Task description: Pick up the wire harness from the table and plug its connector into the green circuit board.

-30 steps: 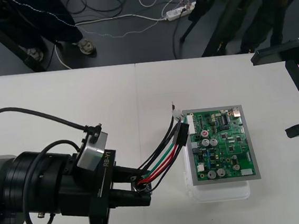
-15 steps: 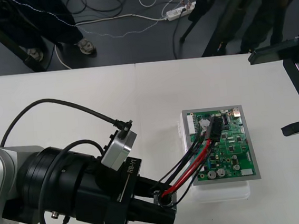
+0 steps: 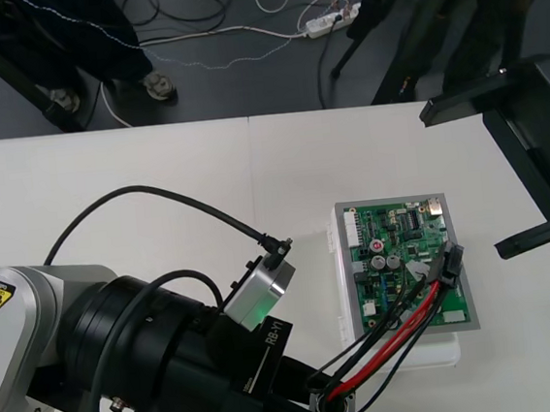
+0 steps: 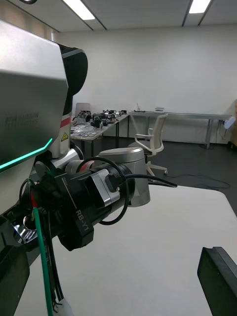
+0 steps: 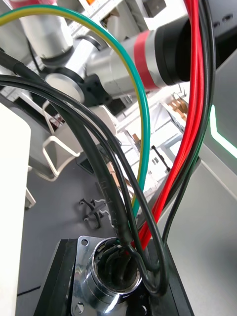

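1. The green circuit board [image 3: 411, 251] sat on its white base [image 3: 406, 354] in the right half of the counter [image 3: 107, 183], closer to the near edge than to the far one.
2. The left arm [image 3: 105, 359] reached in from the counter's near left corner. That put the left jaws by the near edge, just short of the base's near left corner.
3. The left jaws were closed on the wire harness [image 3: 390, 341], gripping it at its round metal socket [image 5: 109, 279]. From the left wrist camera I could see the flange clamped between the two black fingers [image 5: 57, 286].
4. Red wires [image 5: 195, 98], a green one and several black ones rose out of the socket. They ran slantwise away from the jaws, across the base's near edge and over the near right part of the board.
5. The black plug [image 3: 450, 267] hung tilted at the far end of the wires, over the board's right edge. I could not tell whether it touched the board.
6. The right jaws stood by the counter's right edge, to the right of the board, spread wide and holding nothing. One finger [image 3: 541, 234] was level with the plug and just to its right, and the other was nearer the far right corner.
7. From the right wrist camera those fingers [image 4: 219, 276] stood far apart. Out ahead between them were the left arm and the harness's green wire [image 4: 42, 256].
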Tool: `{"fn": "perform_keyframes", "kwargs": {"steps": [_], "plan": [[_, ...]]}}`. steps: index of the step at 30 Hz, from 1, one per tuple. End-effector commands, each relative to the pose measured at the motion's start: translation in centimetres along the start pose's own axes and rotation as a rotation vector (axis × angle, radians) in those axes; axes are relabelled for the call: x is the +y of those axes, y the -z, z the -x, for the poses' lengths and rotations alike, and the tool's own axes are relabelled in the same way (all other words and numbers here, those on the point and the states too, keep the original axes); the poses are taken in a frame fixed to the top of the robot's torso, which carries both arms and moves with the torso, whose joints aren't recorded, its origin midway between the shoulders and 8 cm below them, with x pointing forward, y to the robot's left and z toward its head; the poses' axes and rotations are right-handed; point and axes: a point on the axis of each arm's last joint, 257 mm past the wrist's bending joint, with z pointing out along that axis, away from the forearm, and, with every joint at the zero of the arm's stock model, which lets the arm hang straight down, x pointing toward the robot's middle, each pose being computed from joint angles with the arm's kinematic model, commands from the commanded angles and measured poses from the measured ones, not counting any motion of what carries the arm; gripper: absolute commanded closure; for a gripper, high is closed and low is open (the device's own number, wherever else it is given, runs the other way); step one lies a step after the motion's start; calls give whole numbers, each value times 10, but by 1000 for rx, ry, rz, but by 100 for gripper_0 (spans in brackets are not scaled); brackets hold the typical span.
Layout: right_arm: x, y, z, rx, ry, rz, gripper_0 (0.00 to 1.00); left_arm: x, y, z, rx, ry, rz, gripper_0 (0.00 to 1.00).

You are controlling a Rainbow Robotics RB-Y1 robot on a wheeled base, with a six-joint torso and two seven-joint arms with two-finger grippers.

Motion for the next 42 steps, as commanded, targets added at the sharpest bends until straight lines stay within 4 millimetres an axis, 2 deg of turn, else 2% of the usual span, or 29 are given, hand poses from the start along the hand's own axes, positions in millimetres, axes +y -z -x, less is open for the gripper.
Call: {"fn": "perform_keyframes", "kwargs": {"steps": [1,4,15,20,29,40,41,42], "plan": [[5,-10,5,24,-51,72,0,-8,-7,6,12,-2,-25,100],[9,-16,4,14,-65,101,0,-7,-8,9,0,0,-24,100],[18,-19,22,-66,-78,150,0,-1,-5,14,-28,14,1,100],[26,-26,22,-64,-70,178,0,0,-4,12,-22,16,6,100],[51,-47,16,-68,-91,275,0,1,-5,15,-34,16,8,100],[58,-51,16,-66,-86,299,0,0,-6,17,-42,9,2,100],[58,-51,16,-66,-89,298,28,-1,-7,17,-42,10,0,100],[58,-51,16,-66,-92,298,45,0,-7,17,-41,9,1,100]]}}
